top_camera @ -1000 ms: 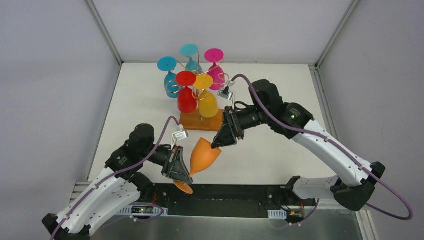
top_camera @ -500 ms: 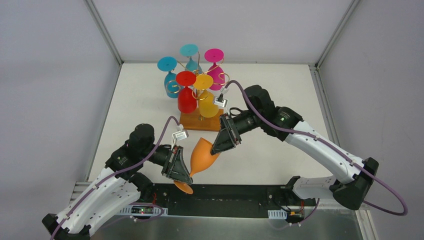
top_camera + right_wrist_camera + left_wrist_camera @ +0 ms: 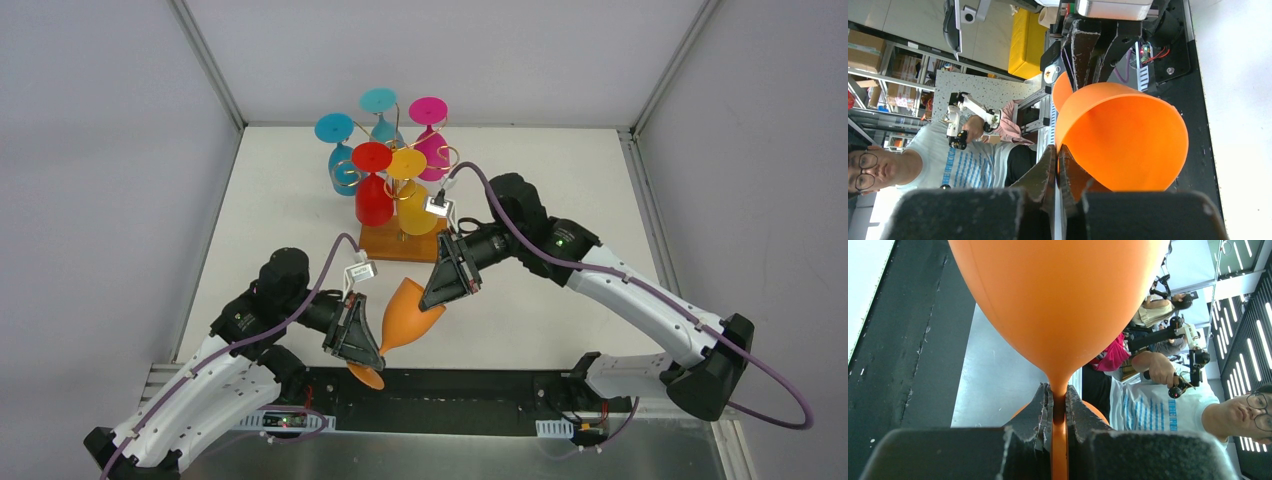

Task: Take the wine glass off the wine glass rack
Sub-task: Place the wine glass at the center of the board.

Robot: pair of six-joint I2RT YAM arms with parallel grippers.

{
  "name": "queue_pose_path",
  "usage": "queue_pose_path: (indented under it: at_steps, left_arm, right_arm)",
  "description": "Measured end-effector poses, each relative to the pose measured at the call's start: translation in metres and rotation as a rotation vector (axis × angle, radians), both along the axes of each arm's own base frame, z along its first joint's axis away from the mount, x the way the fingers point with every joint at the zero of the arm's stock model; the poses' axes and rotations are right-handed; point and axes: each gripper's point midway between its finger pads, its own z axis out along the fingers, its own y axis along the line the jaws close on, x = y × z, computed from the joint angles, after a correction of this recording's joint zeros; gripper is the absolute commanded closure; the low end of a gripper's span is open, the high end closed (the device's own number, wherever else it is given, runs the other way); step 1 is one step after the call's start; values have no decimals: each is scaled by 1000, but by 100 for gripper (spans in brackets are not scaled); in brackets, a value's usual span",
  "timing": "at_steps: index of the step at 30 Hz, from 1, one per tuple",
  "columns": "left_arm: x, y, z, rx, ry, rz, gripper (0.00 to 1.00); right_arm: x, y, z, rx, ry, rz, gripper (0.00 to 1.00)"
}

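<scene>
An orange wine glass [image 3: 405,315] hangs tilted over the table's near edge, off the wine glass rack [image 3: 400,243]. My left gripper [image 3: 372,350] is shut on its stem [image 3: 1058,390], with the bowl [image 3: 1058,300] above the fingers and the foot behind them. My right gripper [image 3: 432,298] is shut on the rim of the bowl [image 3: 1128,135]. Its fingertips [image 3: 1056,149] pinch the edge, one finger inside and one outside. The rack stands at the back centre on its wooden base.
Red [image 3: 373,200], yellow [image 3: 415,205], blue [image 3: 342,168], teal [image 3: 380,115] and magenta [image 3: 432,148] glasses hang upside down on the rack. A black strip [image 3: 480,385] runs along the near edge under the orange glass's foot. White walls close in the table's sides and back.
My right gripper has moved a little toward the table's near edge and shut on the rim of the orange glass's bowl. The left arm and the glass have held still.
</scene>
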Motion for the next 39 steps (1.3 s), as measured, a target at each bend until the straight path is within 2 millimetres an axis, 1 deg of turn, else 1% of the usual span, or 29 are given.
queue_pose_path:
  at_steps: [1,2,3,5,6,8,11,12,15,19,23,25,29,33,35,36,39]
  left_arm:
    - [0,0,0,0,-1,0,99]
    - [0,0,0,1,0,-1,95]
    - [0,0,0,2,1,-1,88]
    - [0,0,-1,3,1,-1,71]
    - [1,0,-1,4,-1,1,66]
    - [3,-1,-3,8,-8,13,60]
    - [5,-2,-4,14,-8,23,49]
    - [6,-2,-4,14,-11,24,46]
    - [9,-3,-3,17,-30,44,44]
    - [17,-4,6,17,-91,90,33]
    - [28,-4,17,13,-186,149,28]
    - [32,-4,19,17,-222,177,24]
    - [44,0,14,49,-287,252,18]
    - [56,6,8,84,-353,340,10]
    - [62,10,8,95,-387,386,6]
    - [64,12,8,98,-397,402,2]
    - [69,15,7,111,-421,442,1]
  right_arm:
    - [0,0,0,6,-2,4,100]
    - [-1,0,0,9,-4,7,100]
    - [-1,0,-1,13,-5,11,100]
    - [-2,-1,-1,17,-6,14,100]
    - [-2,-1,-1,20,-8,15,100]
    - [-5,-3,-2,20,-6,19,100]
    - [-7,-4,-1,22,-8,24,100]
    - [-8,-5,-1,22,-10,25,100]
    - [-10,-9,-4,6,-15,28,100]
    - [-11,-17,-14,-56,-28,15,100]
    - [-5,-27,-22,-122,-72,-31,100]
    - [-1,-33,-25,-152,-102,-66,100]
    - [14,-48,-31,-230,-194,-170,100]
    - [37,-64,-36,-310,-280,-296,100]
    - [55,-74,-41,-369,-324,-385,100]
    - [65,-79,-44,-399,-344,-430,100]
    - [93,-96,-48,-488,-391,-562,100]
